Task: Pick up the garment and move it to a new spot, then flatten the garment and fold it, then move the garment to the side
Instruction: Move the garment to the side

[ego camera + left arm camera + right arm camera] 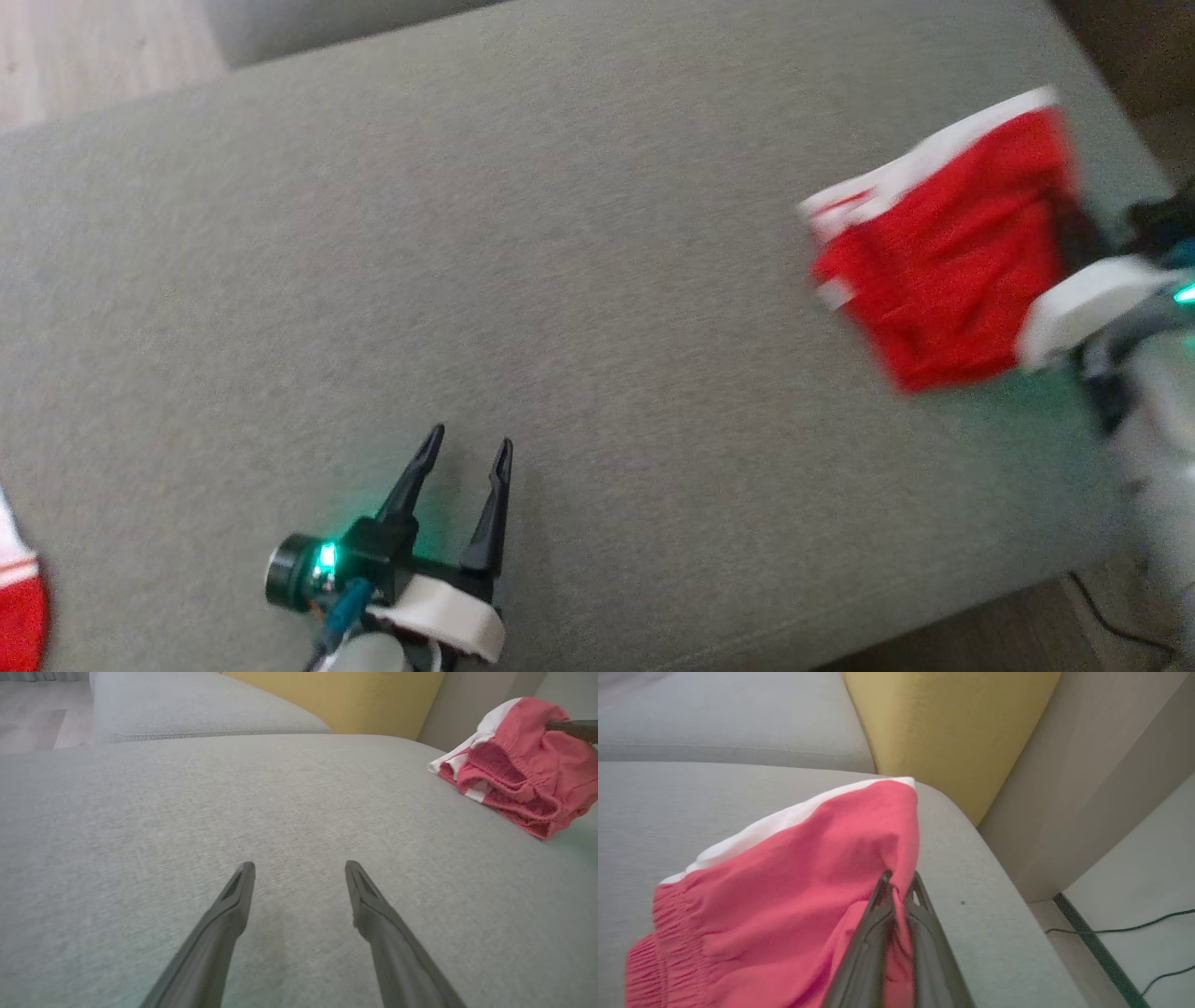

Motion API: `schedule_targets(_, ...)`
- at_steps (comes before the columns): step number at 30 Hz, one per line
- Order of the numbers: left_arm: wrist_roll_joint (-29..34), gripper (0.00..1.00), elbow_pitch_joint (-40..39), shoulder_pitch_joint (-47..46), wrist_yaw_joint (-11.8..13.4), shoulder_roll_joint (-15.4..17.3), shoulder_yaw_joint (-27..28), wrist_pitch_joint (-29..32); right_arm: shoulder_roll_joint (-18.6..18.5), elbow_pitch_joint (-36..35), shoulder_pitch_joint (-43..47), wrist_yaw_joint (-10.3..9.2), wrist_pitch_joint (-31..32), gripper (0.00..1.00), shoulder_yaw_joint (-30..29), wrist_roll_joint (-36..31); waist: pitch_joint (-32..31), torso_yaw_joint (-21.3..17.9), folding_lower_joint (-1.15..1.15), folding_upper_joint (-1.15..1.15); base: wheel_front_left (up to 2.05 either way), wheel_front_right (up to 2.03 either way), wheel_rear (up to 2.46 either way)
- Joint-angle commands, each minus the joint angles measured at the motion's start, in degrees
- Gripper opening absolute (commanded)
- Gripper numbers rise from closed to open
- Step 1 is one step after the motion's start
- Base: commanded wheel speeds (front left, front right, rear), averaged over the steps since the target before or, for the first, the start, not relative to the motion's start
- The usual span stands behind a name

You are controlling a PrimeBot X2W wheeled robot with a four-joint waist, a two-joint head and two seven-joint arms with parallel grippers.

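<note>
1. Head view: the red garment (943, 252) with its white band is out at the right end of the grey sofa cushion (560, 233). It is blurred there, and the pale right wrist is just beside it.
2. The right wrist view settles the grip. The right gripper (900, 877) has its two fingers pressed together, pinching a fold of the garment (798, 882) close to the cushion's rounded edge.
3. That view adds a yellow cushion (943, 728) behind the garment and two thin dark cables (1120, 928) on the floor.
4. Left wrist view: the left gripper (300, 864) is spread wide and holds nothing, low over bare grey fabric (233, 802). The garment (523, 774) is well apart at the upper right, and its gathered waistband faces this camera.
5. In the head view the left gripper (471, 439) is at the lower left.
6. The count: two grippers and one garment in the grip. One more red-and-white cloth (19, 607) is cut off at the head view's left edge.
</note>
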Motion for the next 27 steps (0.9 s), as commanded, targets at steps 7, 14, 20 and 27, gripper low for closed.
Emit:
schedule_targets(7,1.0,1.0,-1.9,-3.8,-0.5,0.1,2.4,-0.3,-10.3,5.3,-8.7,-0.05,0.8,0.0,-9.2,-8.5,6.6,7.6,-0.01,0.0,0.0,0.0,0.0)
schedule_targets(14,0.9,1.0,-1.8,-5.1,0.1,0.1,2.2,-0.3,-12.8,3.6,-11.2,-0.05,-0.2,1.0,-23.3,-19.4,8.1,9.0,-0.01,0.0,0.0,0.0,0.0)
schedule_targets(20,-0.4,1.0,-2.2,-4.9,1.6,0.1,4.1,-0.3,-5.4,-2.8,-10.7,-0.05,-1.5,1.0,-30.2,-23.1,6.6,9.2,-0.01,0.0,0.0,0.0,0.0)
schedule_targets(27,-0.5,1.0,-4.3,-2.7,3.2,0.1,9.8,-0.3,7.0,-18.6,-0.9,-0.05,-1.6,1.0,-25.2,-14.9,3.0,10.2,-0.01,0.0,0.0,0.0,0.0)
